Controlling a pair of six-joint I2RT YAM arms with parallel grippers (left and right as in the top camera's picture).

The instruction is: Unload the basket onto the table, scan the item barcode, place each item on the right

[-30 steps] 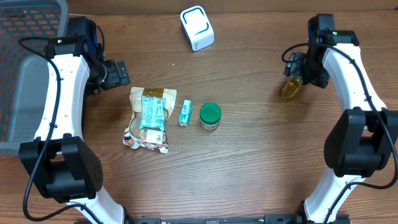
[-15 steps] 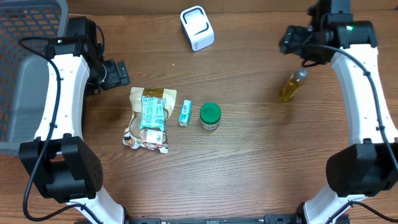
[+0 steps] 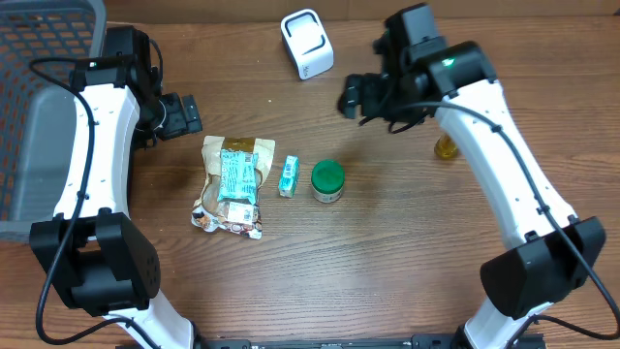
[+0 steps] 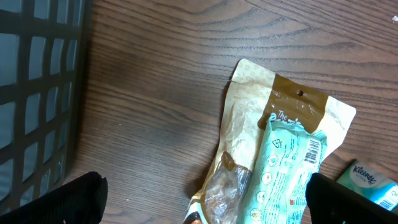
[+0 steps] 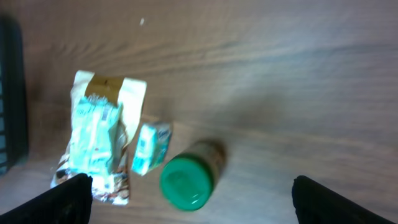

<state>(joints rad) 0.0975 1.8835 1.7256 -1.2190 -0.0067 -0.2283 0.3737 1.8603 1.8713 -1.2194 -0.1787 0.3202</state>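
Green-lidded jar (image 3: 327,180) stands centre of the worktop (image 3: 407,271), just right of the tissue pack (image 3: 289,177); scanner (image 3: 307,44) at the far edge. My right fingers (image 3: 353,97) hang wide open, empty, beyond the jar; left fingers (image 3: 184,114) open at far left. Risk: an off-centre pinch tips the jar into the pack.

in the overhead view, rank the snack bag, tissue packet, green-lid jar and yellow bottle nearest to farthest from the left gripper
From the left gripper:
1. snack bag, just below and to the right of it
2. tissue packet, next to the bag's right edge
3. green-lid jar, mid-table, just past the packet
4. yellow bottle, far over on the right
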